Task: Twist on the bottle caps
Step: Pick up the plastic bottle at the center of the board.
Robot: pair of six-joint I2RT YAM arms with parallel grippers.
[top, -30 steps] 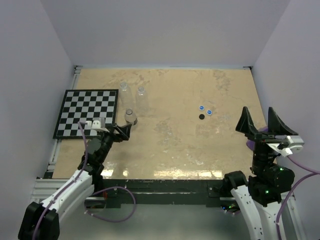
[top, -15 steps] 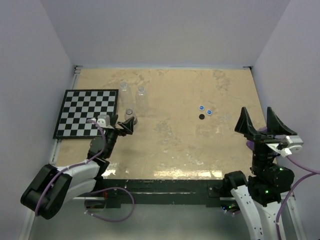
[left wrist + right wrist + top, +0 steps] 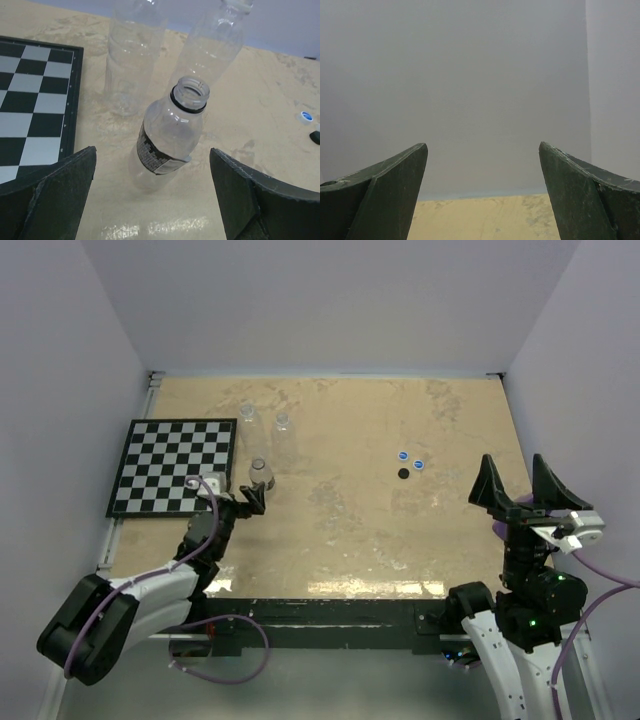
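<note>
clear plastic bottle (image 3: 170, 145), uncapped, stood just ahead of the wide-open left gripper (image 3: 152, 165), which had swung lower and nearer: a grasp looked imminent. caps (image 3: 409, 465) lay close together; right gripper (image 3: 520, 483) waited, open.

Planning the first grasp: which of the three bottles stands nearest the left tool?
The labelled bottle with the black neck ring, just ahead of the open left tool; the other two bottles stand farther back.
</note>
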